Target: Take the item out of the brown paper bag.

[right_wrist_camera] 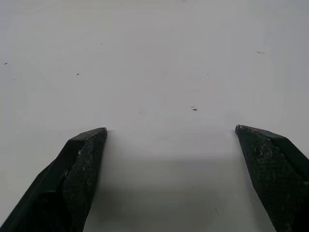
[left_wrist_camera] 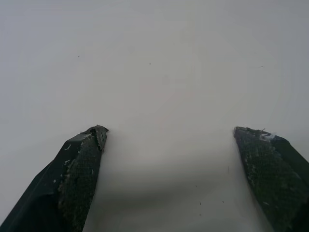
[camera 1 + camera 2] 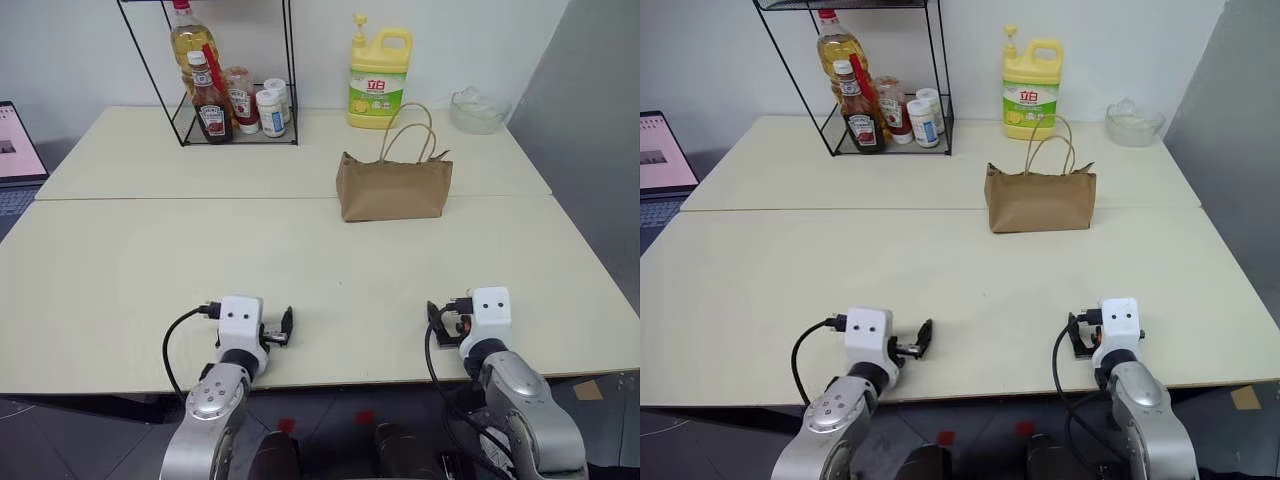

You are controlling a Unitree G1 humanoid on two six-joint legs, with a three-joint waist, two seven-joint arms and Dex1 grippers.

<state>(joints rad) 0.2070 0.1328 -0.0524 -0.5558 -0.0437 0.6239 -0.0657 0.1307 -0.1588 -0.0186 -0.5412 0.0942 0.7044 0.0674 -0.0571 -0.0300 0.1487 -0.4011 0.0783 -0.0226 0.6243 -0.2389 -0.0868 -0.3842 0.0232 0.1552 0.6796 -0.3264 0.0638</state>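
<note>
The brown paper bag stands upright on the far half of the cream table, its two twine handles raised. The item is hidden inside the bag. My left gripper hovers low over the table's near edge, well short of the bag and to its left. It is open, and in the left wrist view its black fingers stand wide apart over bare tabletop. My right gripper is at the near edge too, right of the bag's line. It is also open, fingers spread with nothing between them.
A black wire rack holding sauce and oil bottles stands at the back left. A tall yellow detergent jug is right behind the bag, and a glass bowl is at the back right. A laptop is at the far left.
</note>
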